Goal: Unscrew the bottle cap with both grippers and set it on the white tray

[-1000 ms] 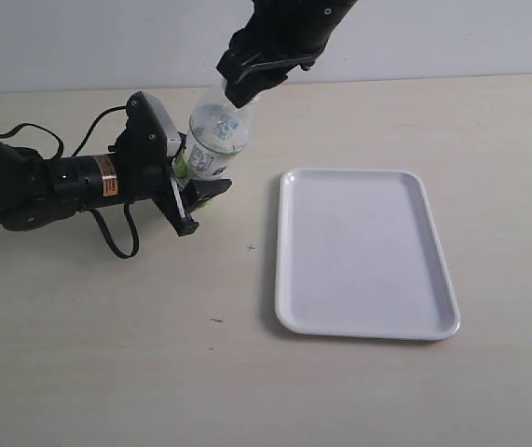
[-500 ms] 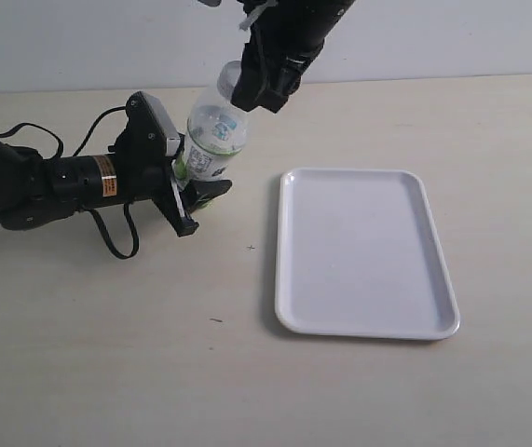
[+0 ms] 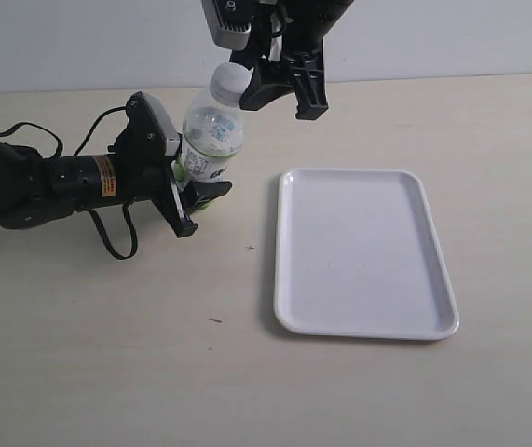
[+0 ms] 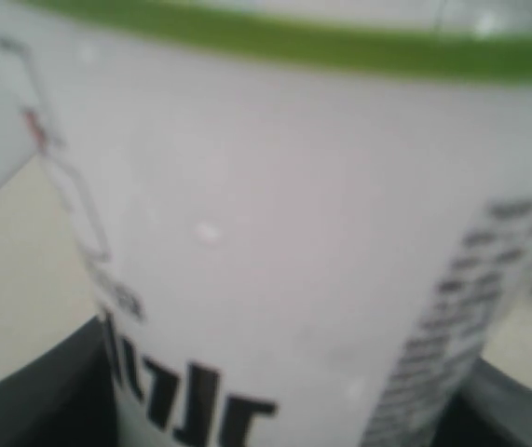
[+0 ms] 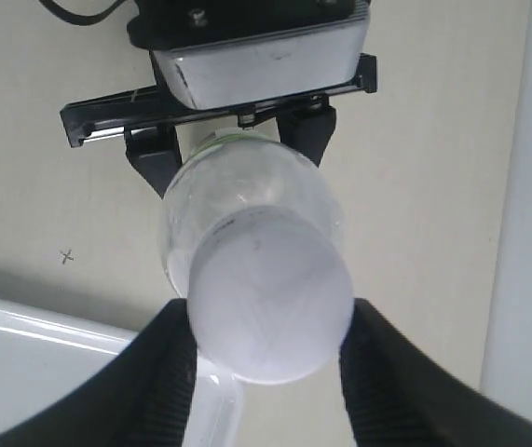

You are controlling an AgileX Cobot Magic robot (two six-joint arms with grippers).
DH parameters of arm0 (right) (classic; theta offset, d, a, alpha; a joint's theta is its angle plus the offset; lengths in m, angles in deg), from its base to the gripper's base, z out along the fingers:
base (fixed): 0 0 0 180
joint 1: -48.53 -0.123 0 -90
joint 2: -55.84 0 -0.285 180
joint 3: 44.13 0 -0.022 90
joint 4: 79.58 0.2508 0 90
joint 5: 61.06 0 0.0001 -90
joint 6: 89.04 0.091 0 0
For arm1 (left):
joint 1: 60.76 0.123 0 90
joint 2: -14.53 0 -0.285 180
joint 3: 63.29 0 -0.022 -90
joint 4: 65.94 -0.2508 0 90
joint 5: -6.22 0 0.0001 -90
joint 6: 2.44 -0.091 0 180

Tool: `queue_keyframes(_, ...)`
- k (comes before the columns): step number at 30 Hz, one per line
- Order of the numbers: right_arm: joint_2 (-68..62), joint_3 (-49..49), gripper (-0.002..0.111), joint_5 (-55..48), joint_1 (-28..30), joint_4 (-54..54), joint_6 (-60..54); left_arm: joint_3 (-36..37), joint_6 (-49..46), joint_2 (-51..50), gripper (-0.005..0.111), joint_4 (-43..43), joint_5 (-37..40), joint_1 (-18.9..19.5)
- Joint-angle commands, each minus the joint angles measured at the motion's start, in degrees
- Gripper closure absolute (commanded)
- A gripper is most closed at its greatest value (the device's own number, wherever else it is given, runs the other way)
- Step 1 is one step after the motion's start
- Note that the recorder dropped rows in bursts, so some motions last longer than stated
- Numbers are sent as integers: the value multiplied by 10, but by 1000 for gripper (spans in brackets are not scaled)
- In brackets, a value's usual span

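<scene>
White plastic first, in the exterior view: the bottle cap [image 3: 231, 79] is sitting on the neck of the bottle [image 3: 211, 135], not on the white tray [image 3: 359, 251]. The bottle is leaning with its cap toward 1 o'clock above the beige table [image 3: 247, 372]. Your left gripper [image 3: 197, 197] is reaching in from 9 o'clock and pinching the bottle's lower body between its fingers. Your right gripper [image 3: 279, 101] is hanging down from 12 o'clock with its jaws spread, and from this angle its fingers are showing just at 3 o'clock of the cap. The tray is lying flat at 4 o'clock from the bottle, well apart from it.

In the left wrist view, the bottle [image 4: 293, 233] is filling nearly the whole frame. You are seeing a blurred white label with a green band and black print. Dark fingers [image 4: 33, 400] are showing on both sides of it, close against the label.

In the right wrist view, you are looking straight onto the flat top of the bottle cap [image 5: 270, 307]. It is sitting between the two black fingers of the right gripper [image 5: 267, 326], which are standing apart on either side of it. You cannot tell whether their pads are touching its side. Beyond the cap, the left gripper [image 5: 233, 154] is clamping the clear body of the bottle [image 5: 247, 191]. A corner of the white tray [image 5: 23, 358] is showing beside it.
</scene>
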Motion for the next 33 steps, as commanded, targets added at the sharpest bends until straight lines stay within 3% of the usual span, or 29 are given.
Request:
queue_keyframes(1,4,-3,105,7,0,1,4,2,13,1,107,-8,13,-1)
queue_keyframes(4,4,-3,92,7,0,1,44,2,12,1,107,-8,13,-1)
queue_keyframes(8,4,-3,66,7,0,1,77,2,11,1,107,-4,13,-1)
queue_keyframes(14,15,-3,38,7,0,1,218,2,9,1,107,-4,13,-1)
queue_keyframes(33,35,-3,35,29,0,38,634,2,9,1,107,-3,13,-1)
